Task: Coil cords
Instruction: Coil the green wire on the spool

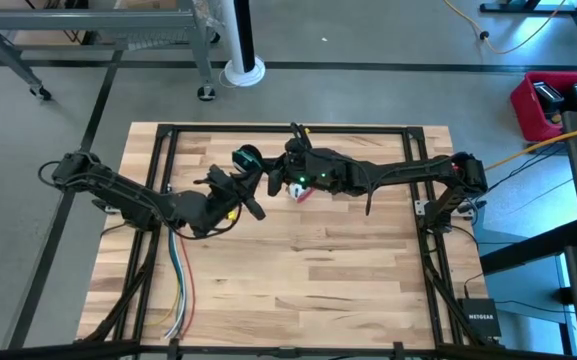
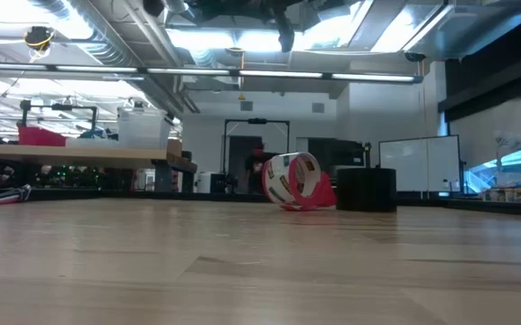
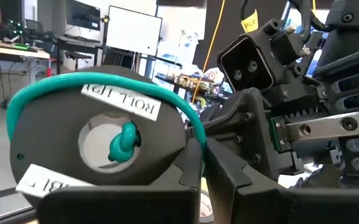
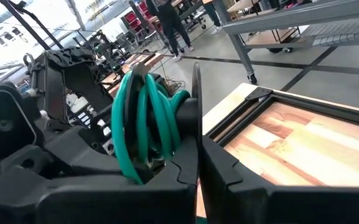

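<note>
Holding the cord (image 4: 143,124) up in the air, just ahead of the right pincer (image 4: 198,158), with the fingers closed tight and seemingly nipping the thin dark edge that is rising between the tips. Bringing the left pincer (image 3: 199,177) against the same bundle from the other side, its fingers also pressed together right under the rim of the round black end piece; not possible to tell whether really gripping there or only touching. Judging the cord as light and soft: green loops lying loose side by side, probably springing open or sliding off once released, while the round black piece is looking stiff and rather smooth. Better taking hold on that stiff rim, or across all the loops together, and not on one single strand. Keeping everything well above the table (image 1: 348,290), with the tape roll (image 2: 294,181) lying below the two pincers and apart from them.
</note>
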`<state>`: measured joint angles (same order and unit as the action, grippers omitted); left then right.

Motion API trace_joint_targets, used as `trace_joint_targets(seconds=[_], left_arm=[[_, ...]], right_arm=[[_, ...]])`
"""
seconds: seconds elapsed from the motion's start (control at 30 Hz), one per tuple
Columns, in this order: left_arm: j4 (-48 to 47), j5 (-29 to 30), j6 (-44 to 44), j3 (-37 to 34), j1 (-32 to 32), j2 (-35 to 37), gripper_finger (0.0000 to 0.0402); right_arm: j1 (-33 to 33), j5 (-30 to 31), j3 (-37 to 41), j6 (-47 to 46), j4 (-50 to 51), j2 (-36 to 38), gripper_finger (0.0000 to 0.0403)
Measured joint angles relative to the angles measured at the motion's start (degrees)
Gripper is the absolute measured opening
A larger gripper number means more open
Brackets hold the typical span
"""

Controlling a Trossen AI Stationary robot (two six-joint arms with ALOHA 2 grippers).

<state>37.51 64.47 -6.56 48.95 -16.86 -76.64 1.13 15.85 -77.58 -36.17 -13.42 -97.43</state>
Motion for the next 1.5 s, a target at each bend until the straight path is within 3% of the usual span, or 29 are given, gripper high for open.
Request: trace_joint_targets(seconds=[0.3, 0.7, 0.9, 1.17, 1.5], left_arm=[[6.6, 0.1, 5.6, 0.0, 0.1, 0.0, 0.0001], [6.5, -1.8, 4.9, 0.0, 0.3, 0.0, 0.0], [4.0, -8.8, -1.3, 0.0, 0.4, 0.0, 0.0], [-7.6, -10.8, -15.2, 0.2, 0.1, 0.3, 0.0], [-10.0, -11.8, -16.1, 0.0, -3.3, 0.0, 0.0]], right_arm=[[-0.1, -1.8, 0.0, 0.0, 3.8, 0.0, 0.0003], [-0.1, -7.6, 0.0, 0.0, 3.4, 0.0, 0.0003], [-0.5, -6.9, 0.0, 0.4, 2.3, 0.0, 0.0003], [-0.3, -8.8, 0.2, 0.6, 1.6, 0.0, 0.0003], [-0.4, -9.4, 0.1, 0.6, 0.6, 0.0, 0.0003]])
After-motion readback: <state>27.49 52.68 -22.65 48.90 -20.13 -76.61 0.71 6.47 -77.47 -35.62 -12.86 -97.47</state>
